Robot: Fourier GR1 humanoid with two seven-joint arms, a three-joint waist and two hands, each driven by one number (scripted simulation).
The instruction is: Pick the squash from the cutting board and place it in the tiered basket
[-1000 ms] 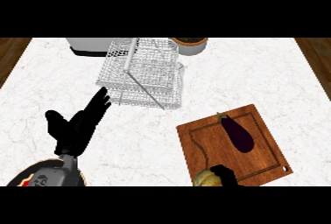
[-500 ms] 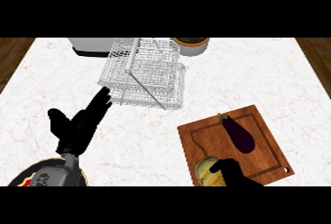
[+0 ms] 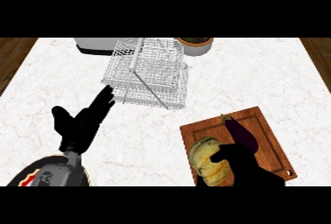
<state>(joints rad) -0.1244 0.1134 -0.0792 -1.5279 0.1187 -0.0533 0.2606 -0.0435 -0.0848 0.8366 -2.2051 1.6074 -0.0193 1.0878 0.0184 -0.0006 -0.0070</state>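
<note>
Low at the right of the head view, the robot's right hand [image 3: 241, 158] rises from the bottom edge over the near end of a wooden cutting board [image 3: 271, 144]. Its dark fingers reach to the right side of the squash [image 3: 207, 158], a pale yellow, mottled vegetable held by the hand and lifted above the board's near left part. Just beyond the hand, a dark purple eggplant [image 3: 241, 133] lies lengthwise on the board, its stem end pointing away from the robot.

On the left, well apart from the board, the left hand [image 3: 81, 124] rests open above the white marbled table [image 3: 271, 78], fingers straight and pointing up and to the right toward the tiered basket [image 3: 147, 78]. That basket is of white wire and stands in the middle of the far half of the table. Behind it, at the far edge, sit a white appliance [image 3: 97, 44] to the left and a small pot with a brown top [image 3: 196, 44] to the right.
</note>
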